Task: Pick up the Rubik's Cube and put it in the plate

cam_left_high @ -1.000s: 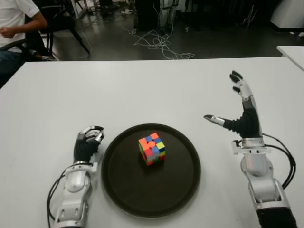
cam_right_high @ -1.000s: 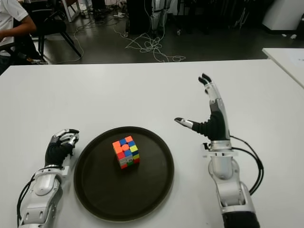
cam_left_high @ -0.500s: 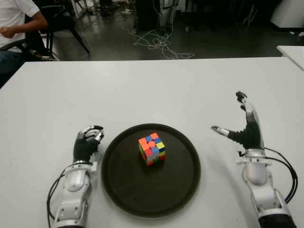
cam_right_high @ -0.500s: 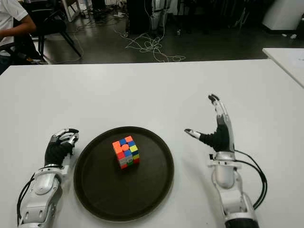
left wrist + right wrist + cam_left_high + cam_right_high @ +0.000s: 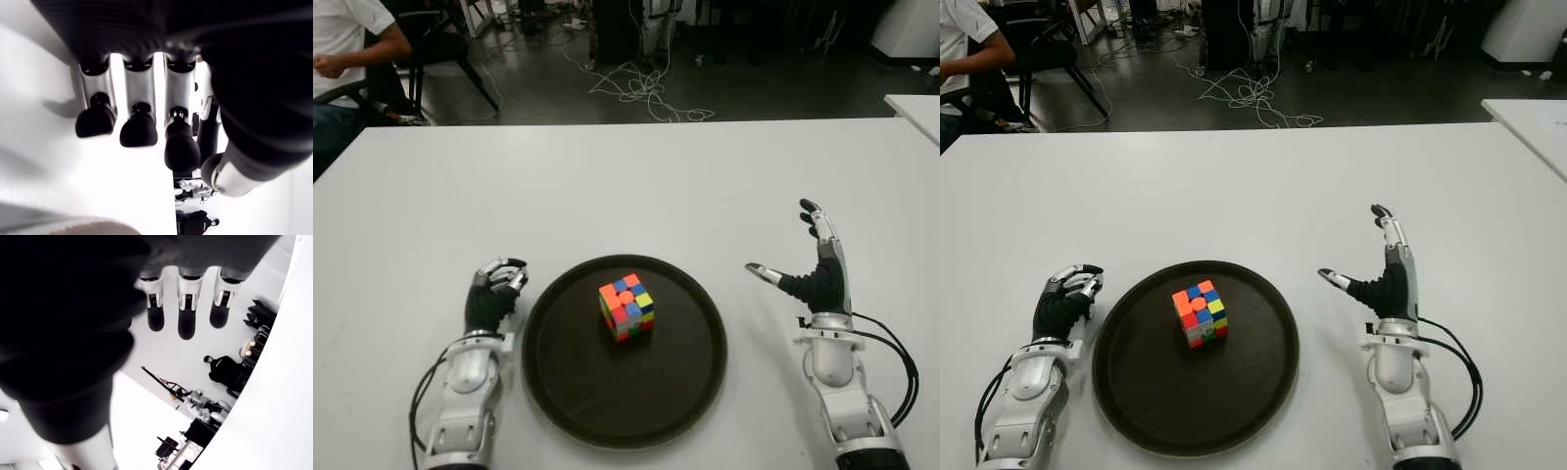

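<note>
The right hand [image 5: 818, 279] stands upright over the white surface [image 5: 636, 186], right of the plate [image 5: 578, 392], its fingers spread and thumb out, holding nothing. The left hand [image 5: 491, 299] shows just left of the plate, fingers curled in, also empty. The cube [image 5: 626, 306] sits in the dark round plate, near its middle, apart from both hands. A person [image 5: 342, 49] sits at the far left.

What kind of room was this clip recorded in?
Probably a robotics lab or workshop: a plain white table serves as the work surface, loose white cables lie tangled on the dark floor, and a seated person waits at the far left.
</note>
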Tool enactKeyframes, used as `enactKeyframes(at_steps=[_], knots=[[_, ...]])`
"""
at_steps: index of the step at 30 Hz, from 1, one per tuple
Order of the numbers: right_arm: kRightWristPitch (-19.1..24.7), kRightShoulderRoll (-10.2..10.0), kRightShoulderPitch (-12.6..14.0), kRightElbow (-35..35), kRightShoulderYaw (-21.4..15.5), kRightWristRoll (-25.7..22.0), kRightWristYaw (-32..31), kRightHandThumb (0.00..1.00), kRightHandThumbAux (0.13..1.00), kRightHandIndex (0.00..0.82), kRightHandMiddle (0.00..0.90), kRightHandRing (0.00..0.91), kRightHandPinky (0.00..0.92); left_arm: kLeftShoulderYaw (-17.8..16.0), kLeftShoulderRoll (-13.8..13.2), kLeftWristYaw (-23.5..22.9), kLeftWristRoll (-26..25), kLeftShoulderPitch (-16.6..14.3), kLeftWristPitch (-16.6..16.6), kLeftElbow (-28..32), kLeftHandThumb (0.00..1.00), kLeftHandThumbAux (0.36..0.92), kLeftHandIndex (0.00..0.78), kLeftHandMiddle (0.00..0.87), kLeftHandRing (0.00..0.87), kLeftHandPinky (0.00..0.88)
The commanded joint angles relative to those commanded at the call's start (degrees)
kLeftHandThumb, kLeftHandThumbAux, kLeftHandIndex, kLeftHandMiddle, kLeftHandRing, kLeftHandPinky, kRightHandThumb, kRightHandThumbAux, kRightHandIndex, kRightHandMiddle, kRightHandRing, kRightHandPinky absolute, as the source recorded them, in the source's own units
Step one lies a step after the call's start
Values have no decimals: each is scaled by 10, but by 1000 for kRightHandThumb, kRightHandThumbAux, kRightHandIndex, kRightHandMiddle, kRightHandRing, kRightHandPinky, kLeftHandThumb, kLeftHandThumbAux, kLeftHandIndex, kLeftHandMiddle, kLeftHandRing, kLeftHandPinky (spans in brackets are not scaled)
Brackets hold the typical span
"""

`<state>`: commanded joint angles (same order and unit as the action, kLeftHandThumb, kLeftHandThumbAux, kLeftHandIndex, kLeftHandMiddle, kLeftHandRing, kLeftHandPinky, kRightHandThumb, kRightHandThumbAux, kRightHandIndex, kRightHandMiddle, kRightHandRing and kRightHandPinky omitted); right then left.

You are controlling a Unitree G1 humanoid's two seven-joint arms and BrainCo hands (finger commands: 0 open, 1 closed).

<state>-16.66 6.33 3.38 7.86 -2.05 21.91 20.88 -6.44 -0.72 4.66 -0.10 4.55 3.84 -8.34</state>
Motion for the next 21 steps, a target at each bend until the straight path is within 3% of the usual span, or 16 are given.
enactKeyframes(at_steps=[10,15,21], knots=[[37,-23,25,-33,7,-56,-38,0,907,137,171,156,145,0,5,4,3,1,0,2,710,705,444,805,815,808],[43,-32,37,-35,11,-70,-40,6,901,200,253,243,263,0,7,5,2,2,-3,0,710,705,444,805,817,811],[62,-43,47,-40,10,-100,-49,78,869,386,461,474,495,0,8,6,2,5,-4,0,710,705,444,804,819,816]])
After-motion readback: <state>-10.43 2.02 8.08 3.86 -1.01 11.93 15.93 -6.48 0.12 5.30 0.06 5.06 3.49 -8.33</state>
